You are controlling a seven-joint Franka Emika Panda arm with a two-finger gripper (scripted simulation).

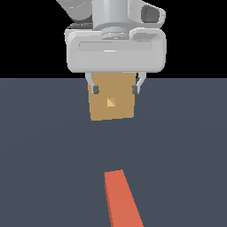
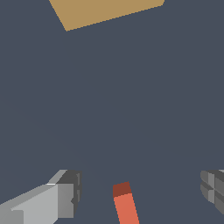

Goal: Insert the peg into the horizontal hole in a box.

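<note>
Tan box (image 1: 111,103), central hole (image 1: 111,103) unfilled

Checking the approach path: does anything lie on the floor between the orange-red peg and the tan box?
Nothing. In the exterior view only bare dark grey floor separates the orange-red peg from the tan square box; the wrist view agrees.

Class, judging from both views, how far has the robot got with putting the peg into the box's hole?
Nothing is done yet. The peg lies on the floor, ungrasped. The tool is open, its fingers either side of the peg's end in the wrist view. Left: grasp, lift, align and insert into the hole of the box.
</note>
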